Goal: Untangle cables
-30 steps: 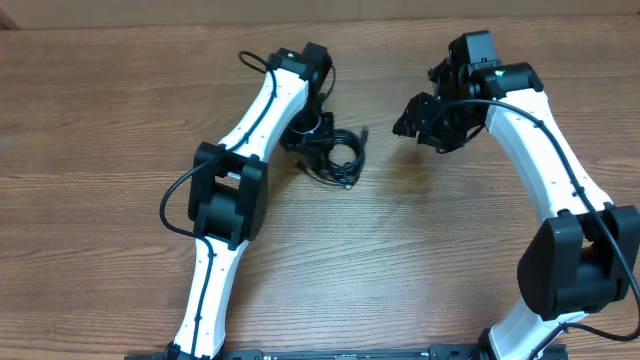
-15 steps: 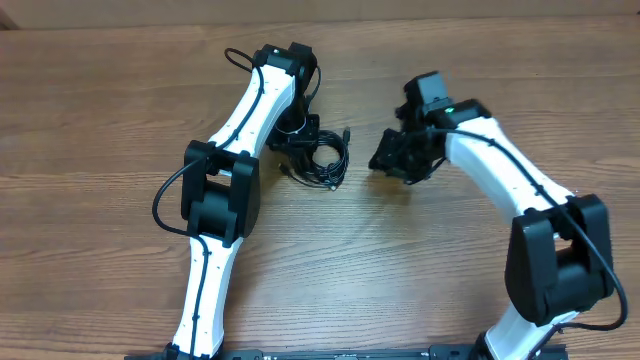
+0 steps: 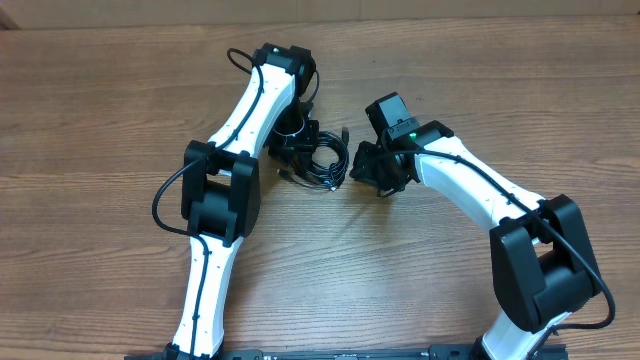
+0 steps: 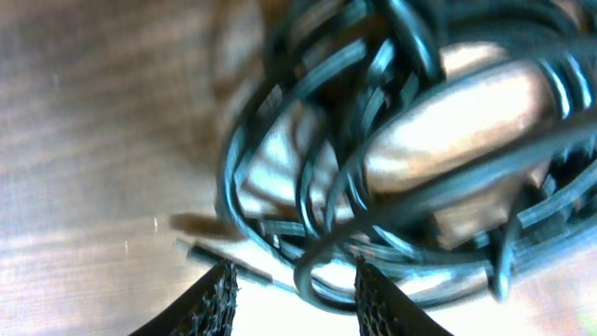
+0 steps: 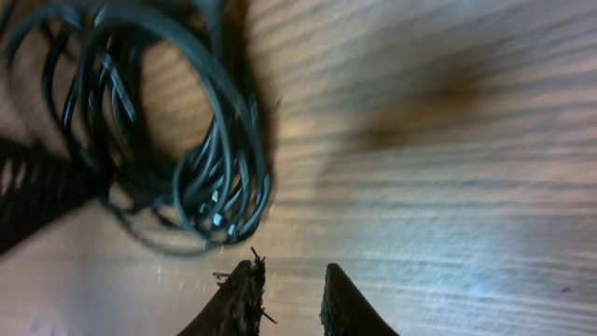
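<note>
Black cables [image 3: 330,163] in a tangled coil; left gripper [image 4: 294,287] part-open, right gripper [image 5: 289,285] barely ajar, both seemingly empty.

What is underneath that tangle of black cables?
Only the wooden table shows through the loops of the cables. Whatever lies beneath the thick overlapping strands is covered.

cables [image 3: 325,160]: black | arms [image 3: 255,110]: white (black joints, one green light [image 3: 408,128]) | table [image 3: 100,120]: brown wood grain

We see smooth, glossy black cables [image 3: 322,160] on a matt, grained wooden desk [image 3: 100,120]; beside the cables, fingers [image 4: 216,301] of the left claw [image 4: 297,294] look rough, cross-hatched black plastic.
</note>
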Available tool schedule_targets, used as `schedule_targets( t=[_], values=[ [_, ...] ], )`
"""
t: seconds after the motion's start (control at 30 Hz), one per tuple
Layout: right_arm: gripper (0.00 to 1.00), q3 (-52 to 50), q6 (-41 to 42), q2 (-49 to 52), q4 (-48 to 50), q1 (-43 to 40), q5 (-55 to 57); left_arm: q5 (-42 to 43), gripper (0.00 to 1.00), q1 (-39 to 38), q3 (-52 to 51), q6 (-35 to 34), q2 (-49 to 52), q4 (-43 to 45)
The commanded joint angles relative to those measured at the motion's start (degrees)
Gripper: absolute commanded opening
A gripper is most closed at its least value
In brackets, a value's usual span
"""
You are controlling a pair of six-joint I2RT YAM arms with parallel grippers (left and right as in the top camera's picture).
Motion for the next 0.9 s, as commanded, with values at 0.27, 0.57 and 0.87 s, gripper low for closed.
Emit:
schedule_targets(
  t=[0.27,0.57,0.87],
  values=[
    [0.18,-0.2,-2.43,0.17,7.17,-0.39,4.28,7.54,0.44,0.15,9.07,1.99,0.42,-5.4],
    [0.19,-0.2,-3.04,0.17,6.88,-0.37,4.46,-1.86,0.55,-1.44,2.1,-8.39,0.42,-0.11],
    [0.23,-0.2,-4.0,0.17,6.73,-0.35,4.46,1.16,0.04,-2.67,-1.16,-6.19,-0.26,3.69]
  ],
)
